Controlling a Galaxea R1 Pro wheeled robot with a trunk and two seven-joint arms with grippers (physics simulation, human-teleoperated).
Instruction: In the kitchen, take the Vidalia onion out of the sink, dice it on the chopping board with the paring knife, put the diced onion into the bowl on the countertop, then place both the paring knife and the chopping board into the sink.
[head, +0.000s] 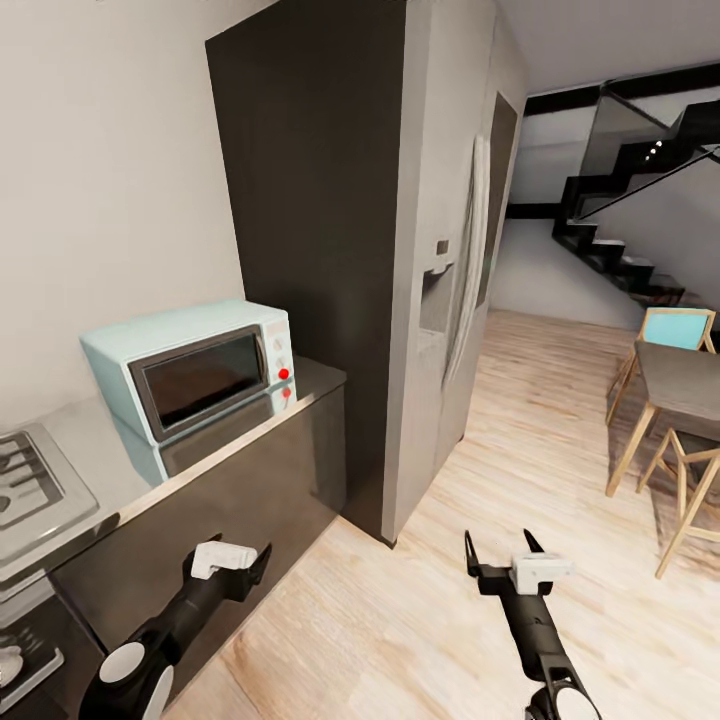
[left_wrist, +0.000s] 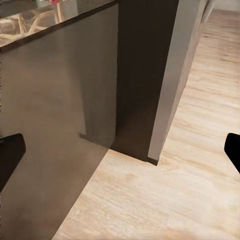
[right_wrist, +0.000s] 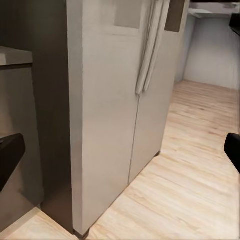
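Note:
The grey countertop (head: 90, 432) with its metallic front edge runs along the left over dark cabinets. My left gripper (head: 250, 560) hangs low in front of the cabinet door, and its fingers (left_wrist: 11, 150) are spread wide with nothing between them. Over the wooden floor, my right gripper (head: 500, 555) is open and empty, pointing towards the fridge (right_wrist: 125, 100). The Vidalia onion, chopping board, paring knife, bowl and sink are out of view.
A pale blue microwave (head: 195, 365) stands on the countertop, with a hob (head: 25, 485) at the far left. A tall dark cabinet (head: 310, 200) and the grey fridge (head: 455, 250) block the way ahead. To the right are open wooden floor (head: 540, 420), a dining table (head: 685, 385) with chairs, and stairs (head: 620, 245).

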